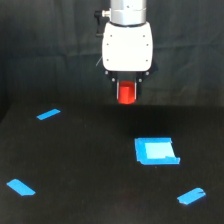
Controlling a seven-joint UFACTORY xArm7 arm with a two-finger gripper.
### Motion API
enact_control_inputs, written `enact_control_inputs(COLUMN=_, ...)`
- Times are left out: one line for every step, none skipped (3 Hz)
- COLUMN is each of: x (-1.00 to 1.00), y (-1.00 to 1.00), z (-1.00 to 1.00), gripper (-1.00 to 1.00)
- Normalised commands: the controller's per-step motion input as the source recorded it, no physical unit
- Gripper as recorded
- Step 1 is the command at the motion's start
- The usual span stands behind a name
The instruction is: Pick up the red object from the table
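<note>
The red object (pixel 126 93) is a small red-orange cylinder held between the dark fingers of my gripper (pixel 127 95), just under the white gripper body (pixel 127 46). It hangs in the air above the black table (pixel 85 165), near the table's far edge, clear of the surface. The gripper is shut on it. The cylinder's sides are partly hidden by the fingers.
A blue square patch (pixel 156 151) lies on the table below and to the exterior view's right of the gripper. Blue tape strips lie at the far left (pixel 48 114), near left (pixel 20 187) and near right (pixel 191 196). A black curtain (pixel 45 50) hangs behind.
</note>
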Motion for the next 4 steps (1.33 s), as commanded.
enact_control_inputs(x=-0.08, y=-0.02, z=0.10, gripper=-0.85)
enact_control_inputs(x=0.11, y=0.04, z=-0.01, gripper=-0.86)
enact_control_inputs(x=0.00, y=0.09, z=-0.03, gripper=-0.93)
enact_control_inputs(x=0.13, y=0.01, z=0.07, gripper=-0.85)
